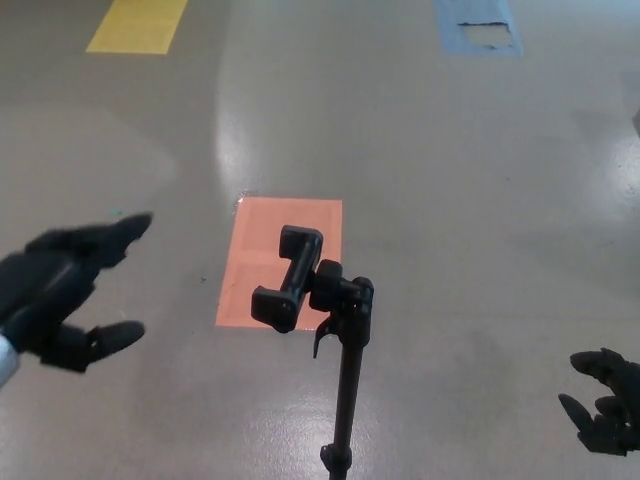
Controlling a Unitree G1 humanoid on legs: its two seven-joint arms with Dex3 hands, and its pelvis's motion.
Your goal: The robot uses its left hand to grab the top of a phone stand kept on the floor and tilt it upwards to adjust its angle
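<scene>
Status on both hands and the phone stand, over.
Left hand open, left of phone stand, not touching. Right hand open, low right. Nothing between.

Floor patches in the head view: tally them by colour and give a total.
Yellow patch: 1
Blue patch: 1
Orange patch: 1
Total: 3

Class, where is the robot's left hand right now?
In the head view, the left hand hovers open at the picture's left, beside the phone stand and not touching it.
</scene>
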